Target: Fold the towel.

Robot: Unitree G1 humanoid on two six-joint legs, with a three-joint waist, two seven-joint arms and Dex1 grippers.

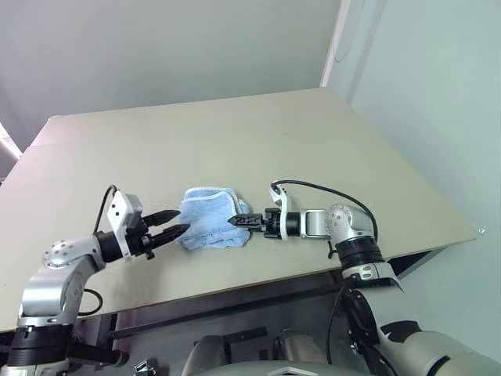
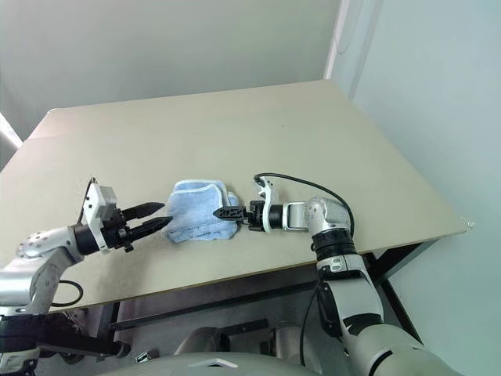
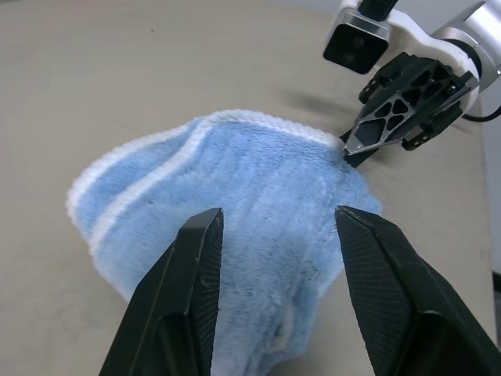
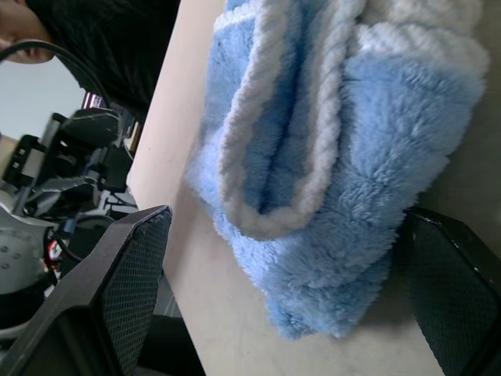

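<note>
Lying bunched between our two grippers, near the table's [image 1: 329, 149] front edge, is the towel [image 1: 210, 217]: a light blue terry bundle with whitish borders, already doubled over on itself, its long axis running roughly from 10 to 4 o'clock in the head view. We record our left gripper [image 1: 175, 223] at 9 o'clock of it, fingers apart and holding nothing, tips aimed at the near flank and just short of the cloth. Our right gripper [image 1: 239, 221] sits at 3 o'clock, pointing toward 9, tips at the towel's edge; its jaws stand wide, and the wrist view shows the fold lying between them but not clamped. We judge the right the nearer, well placed to take the stitched border [image 4: 313, 117]. Nothing else stands on the table; only the two grippers, facing one another across the bundle, could crowd each other if both close in at once.
</note>
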